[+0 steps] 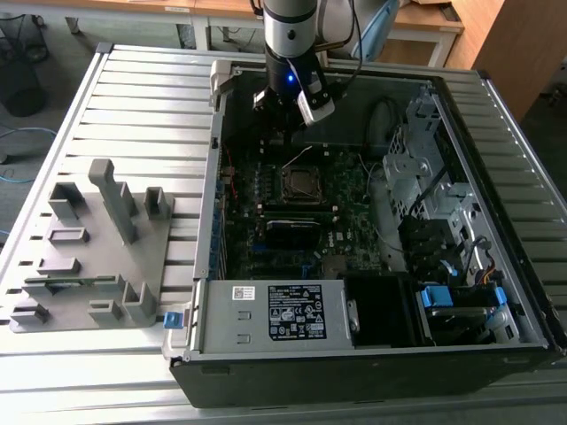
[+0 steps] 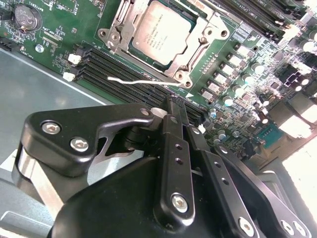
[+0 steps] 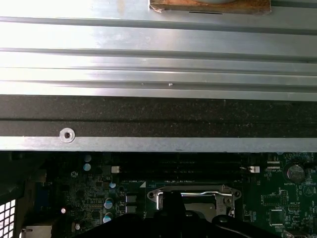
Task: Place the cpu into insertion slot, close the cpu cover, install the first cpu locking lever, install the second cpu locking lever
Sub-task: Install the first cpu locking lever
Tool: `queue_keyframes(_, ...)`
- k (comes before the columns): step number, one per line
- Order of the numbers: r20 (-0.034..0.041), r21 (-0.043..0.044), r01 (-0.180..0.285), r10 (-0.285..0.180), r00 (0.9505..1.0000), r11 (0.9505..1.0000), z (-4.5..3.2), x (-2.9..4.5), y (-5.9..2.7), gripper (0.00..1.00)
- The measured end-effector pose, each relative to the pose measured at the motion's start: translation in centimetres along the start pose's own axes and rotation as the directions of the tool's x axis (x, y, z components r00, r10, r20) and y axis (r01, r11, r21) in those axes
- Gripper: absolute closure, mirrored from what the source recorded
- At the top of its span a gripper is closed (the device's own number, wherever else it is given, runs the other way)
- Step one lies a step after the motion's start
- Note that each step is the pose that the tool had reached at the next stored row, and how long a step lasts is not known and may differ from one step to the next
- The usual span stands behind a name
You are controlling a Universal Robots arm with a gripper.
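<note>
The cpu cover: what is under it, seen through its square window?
The cpu lies under the cpu cover, its grey top showing through the window. The socket below the chip is covered.

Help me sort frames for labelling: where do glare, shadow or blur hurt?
First wrist view: glare blows out the slatted table, while the motherboard sits in deep shadow. Second wrist view: the cpu is sharp with mild sheen, a white washed-out patch lies beyond the motherboard, the pincer looms close. Exterior view: even light, computer case interior dim.

Grey jig beside open computer case
</note>
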State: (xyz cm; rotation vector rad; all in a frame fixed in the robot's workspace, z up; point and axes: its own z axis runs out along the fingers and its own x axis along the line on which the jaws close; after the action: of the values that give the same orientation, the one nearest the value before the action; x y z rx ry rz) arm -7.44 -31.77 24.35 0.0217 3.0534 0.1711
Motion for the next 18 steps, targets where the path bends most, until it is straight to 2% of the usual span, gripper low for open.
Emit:
queue_keyframes(5,0.0,-0.0001,0.0,0.0,1.0,1.0,0.04,-0.29,0.0,0.9)
queue_keyframes(12,0.0001,-0.0003,0.0,0.0,1.0,1.0,0.26,-1.33,-0.01,0.9)
queue_keyframes(18,0.0,0.0,0.0,0.0,1.0,1.0,0.33,-1.39,0.02,0.9)
